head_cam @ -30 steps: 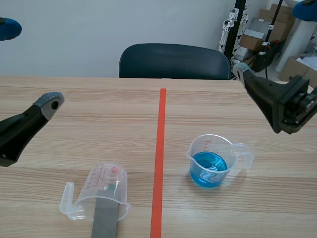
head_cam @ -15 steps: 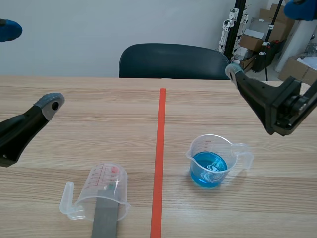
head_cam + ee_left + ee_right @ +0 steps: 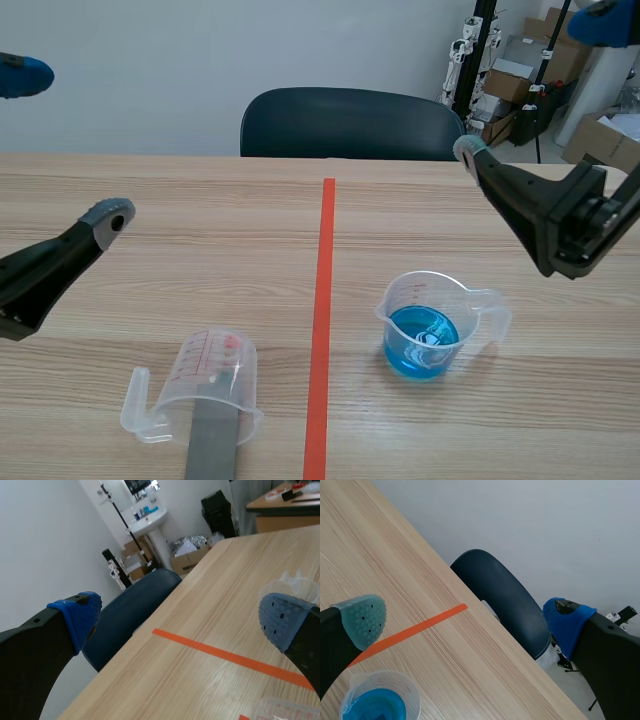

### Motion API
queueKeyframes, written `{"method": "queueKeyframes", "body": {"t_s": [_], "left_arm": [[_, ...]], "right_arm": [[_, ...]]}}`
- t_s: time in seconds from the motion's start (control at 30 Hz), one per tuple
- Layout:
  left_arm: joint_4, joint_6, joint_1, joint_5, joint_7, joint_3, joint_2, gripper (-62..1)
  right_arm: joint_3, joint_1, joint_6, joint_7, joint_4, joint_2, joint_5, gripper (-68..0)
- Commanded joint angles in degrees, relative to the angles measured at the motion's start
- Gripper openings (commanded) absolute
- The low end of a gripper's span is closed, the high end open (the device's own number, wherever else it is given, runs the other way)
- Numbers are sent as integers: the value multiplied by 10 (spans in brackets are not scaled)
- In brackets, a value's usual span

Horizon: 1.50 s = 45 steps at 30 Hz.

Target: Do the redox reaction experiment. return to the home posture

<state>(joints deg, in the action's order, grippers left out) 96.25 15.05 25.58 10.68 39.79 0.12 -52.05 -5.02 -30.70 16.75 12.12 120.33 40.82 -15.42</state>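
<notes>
A clear measuring cup of blue liquid (image 3: pixel 425 325) stands upright right of the red tape line (image 3: pixel 322 300); the right wrist view has it under the gripper (image 3: pixel 380 702). Left of the line, a second clear cup (image 3: pixel 205 385) with red markings sits over a grey metal strip (image 3: pixel 212 445). My left gripper (image 3: pixel 65 145) is held above the table's left side, open and empty, well behind that cup. Over the right side my right gripper (image 3: pixel 537 85) is raised behind the blue cup, open and holding nothing. Both wrist views show the fingers wide apart, the left gripper (image 3: pixel 180 620) and the right gripper (image 3: pixel 465 620).
A dark blue chair (image 3: pixel 350 120) stands at the table's far edge, with a white wall behind it. Cardboard boxes and black stands (image 3: pixel 520 70) crowd the back right corner of the room.
The right arm has barely moved. The left gripper has dipped a little. Both cups and the strip stay where they were.
</notes>
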Motion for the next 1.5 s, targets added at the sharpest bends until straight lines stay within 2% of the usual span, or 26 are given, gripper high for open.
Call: {"method": "queueKeyframes", "body": {"t_s": [0.0, 0.1, 0.27, 0.7, 0.9, 1.1, 1.23, 1.47], "left_arm": [[7, -3, 0, 7, 1, -1, 0, 14], [7, -1, 0, 7, -20, -1, 0, 14], [7, 23, 0, 7, -39, 2, 0, 14], [7, 23, 0, 7, -39, 6, 0, 14], [7, 23, 0, 7, -39, 6, 0, 14], [7, 23, 0, 7, -39, 6, 0, 14], [6, 23, 0, 7, -39, 6, 0, 14], [6, 23, 0, 7, -39, 6, 0, 14]], "right_arm": [[-1, 1, -5, 7, 8, 9, -3, 4], [-2, 1, -5, 7, 8, 9, 3, 4], [-2, 1, -5, 7, 8, 9, 3, 4], [-2, 1, -5, 7, 8, 9, 2, 4], [-2, 1, -36, 7, 8, 9, 2, 4], [-2, 1, -37, 7, 8, 9, 2, 4], [-2, 1, -52, 7, 8, 9, 2, 4], [-3, 1, -52, 7, 8, 9, 3, 4]]}}
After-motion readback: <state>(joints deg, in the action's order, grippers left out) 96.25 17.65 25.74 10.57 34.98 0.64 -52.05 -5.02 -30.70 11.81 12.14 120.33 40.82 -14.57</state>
